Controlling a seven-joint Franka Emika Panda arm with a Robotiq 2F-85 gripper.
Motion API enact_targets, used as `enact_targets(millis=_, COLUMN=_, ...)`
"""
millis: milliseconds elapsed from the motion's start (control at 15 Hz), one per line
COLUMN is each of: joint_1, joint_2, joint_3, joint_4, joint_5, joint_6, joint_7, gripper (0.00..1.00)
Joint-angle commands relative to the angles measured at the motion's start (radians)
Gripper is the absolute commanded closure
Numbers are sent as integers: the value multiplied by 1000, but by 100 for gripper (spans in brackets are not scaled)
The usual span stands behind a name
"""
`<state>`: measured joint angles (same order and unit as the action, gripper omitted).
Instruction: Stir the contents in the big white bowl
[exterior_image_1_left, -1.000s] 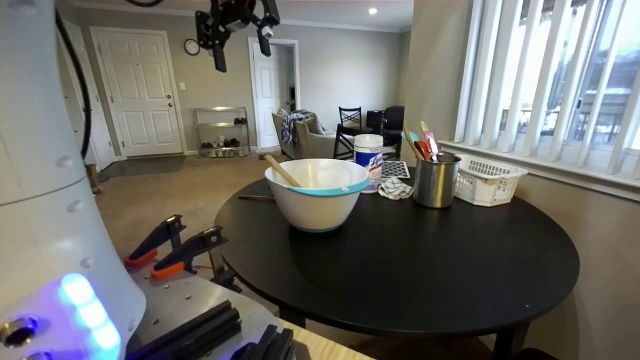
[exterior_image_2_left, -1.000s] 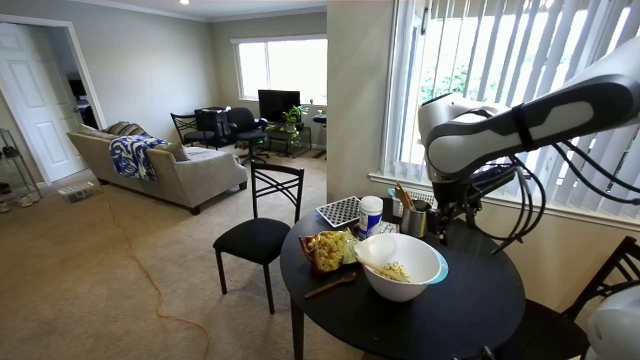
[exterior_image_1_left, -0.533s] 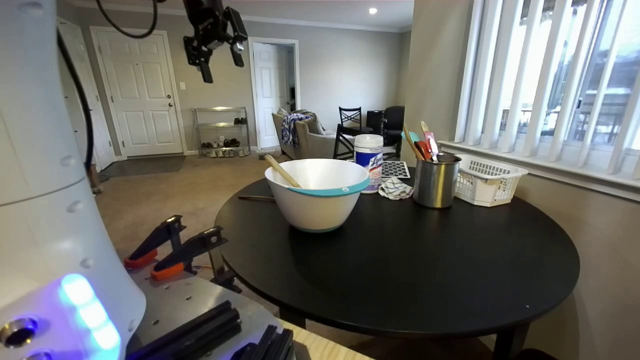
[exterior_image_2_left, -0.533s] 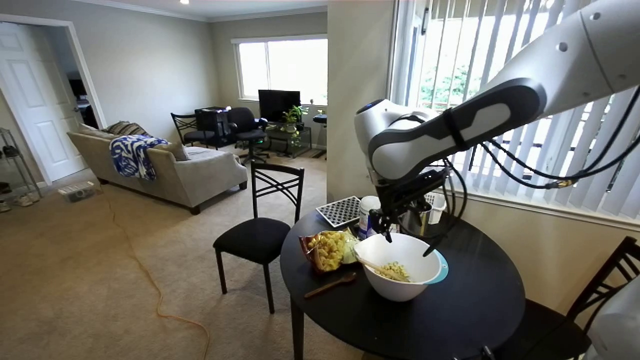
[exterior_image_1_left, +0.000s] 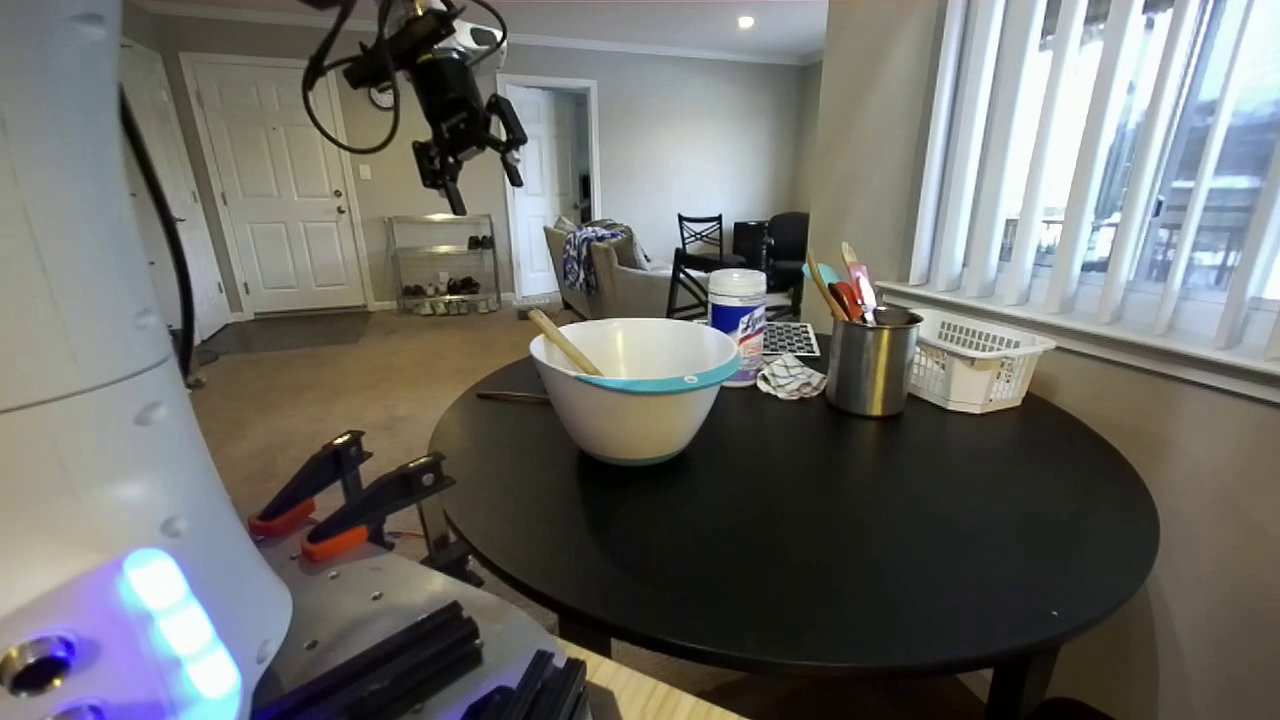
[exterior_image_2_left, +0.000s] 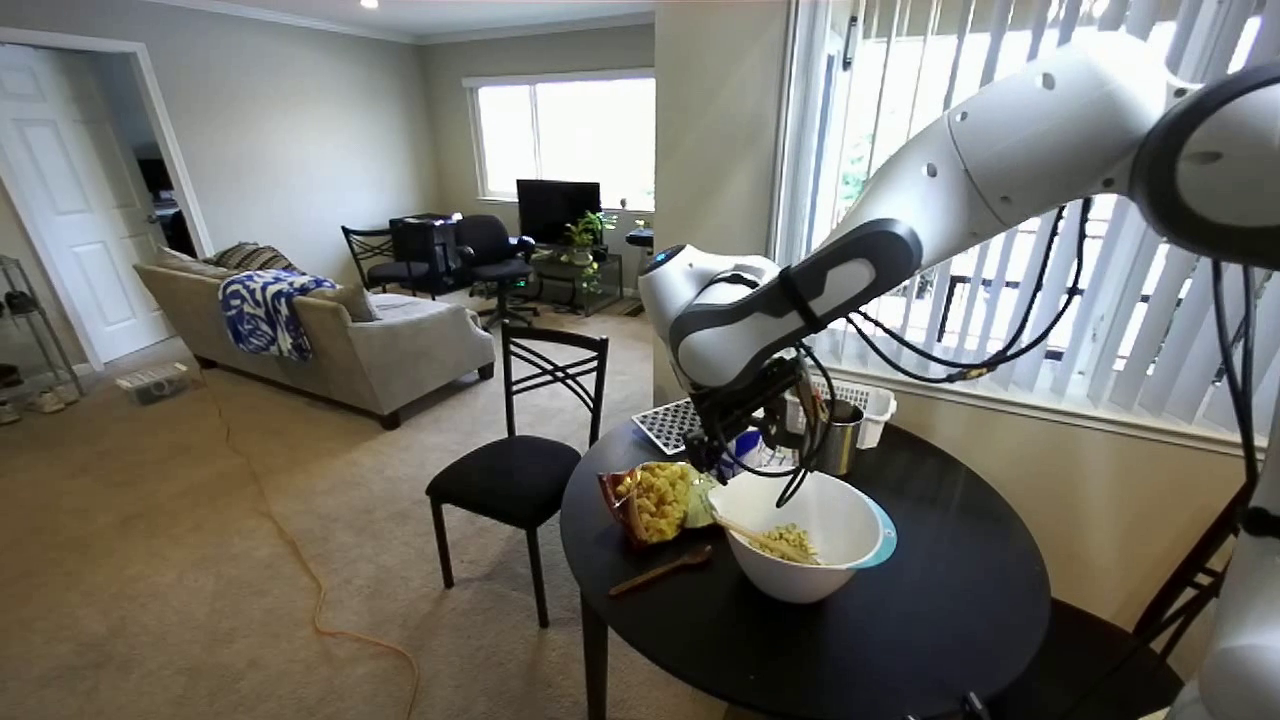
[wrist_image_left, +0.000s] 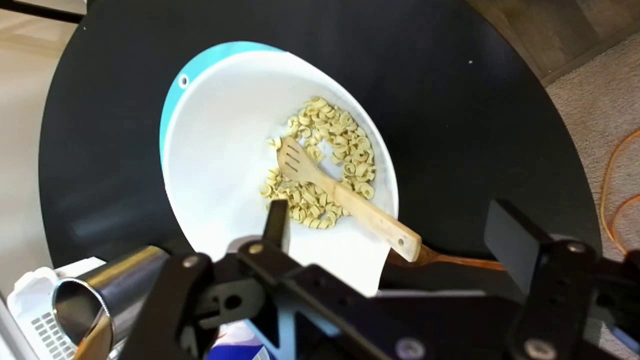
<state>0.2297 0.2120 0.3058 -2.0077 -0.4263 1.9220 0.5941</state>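
Gripper (exterior_image_1_left: 487, 194) nearest the wrist camera hangs with its jaws spread wide, a broad gap between them. Well below it, a slotted wooden spatula (wrist_image_left: 357, 205) leans in the big white bowl (wrist_image_left: 215, 145), handle reaching out over the rim, head among short curled pasta (wrist_image_left: 320, 125). The bowl, teal along part of its rim, stands upright on a round black table (exterior_image_1_left: 850, 530). Just beside it lies a brown wooden spoon (exterior_image_2_left: 660, 572), with a bag (exterior_image_2_left: 655, 500) showing yellow pieces nearby. Farther back on the table, in an exterior view, are a white-lidded canister (exterior_image_1_left: 738, 320), a checked cloth (exterior_image_1_left: 792, 377), a steel cup (exterior_image_1_left: 872, 365) of utensils (exterior_image_1_left: 860, 282) and a white slatted basket (exterior_image_1_left: 980, 375). Beyond the table come a black chair (exterior_image_2_left: 510, 480), a beige sofa (exterior_image_2_left: 350, 360) and, farther off, a panelled white door (exterior_image_1_left: 270, 180).
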Motion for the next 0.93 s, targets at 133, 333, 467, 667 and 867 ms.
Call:
enact_targets(millis=133, joint_1=87, joint_2=92, joint_3=-74, joint_4=86, joint_5=2, joint_6=-3, joint_7=-12, gripper=0)
enact_targets(millis=333, joint_1=101, joint_2=123, joint_3=-81, joint_4=117, joint_5=3, joint_6=-9, joint_7=-13, gripper=0)
enact_targets(millis=467, joint_1=100, joint_2=123, joint_3=-82, joint_4=120, joint_5=3, joint_6=-10, joint_7=-14, gripper=0)
enact_targets(millis=667, joint_1=100, joint_2=123, joint_3=-82, joint_4=121, joint_5=3, joint_6=-10, joint_7=-15, gripper=0)
enact_targets(millis=867, joint_1=118, joint_2=159, joint_3=-82, joint_4=155, joint_5=-19, joint_6=-2, joint_7=-17, gripper=0)
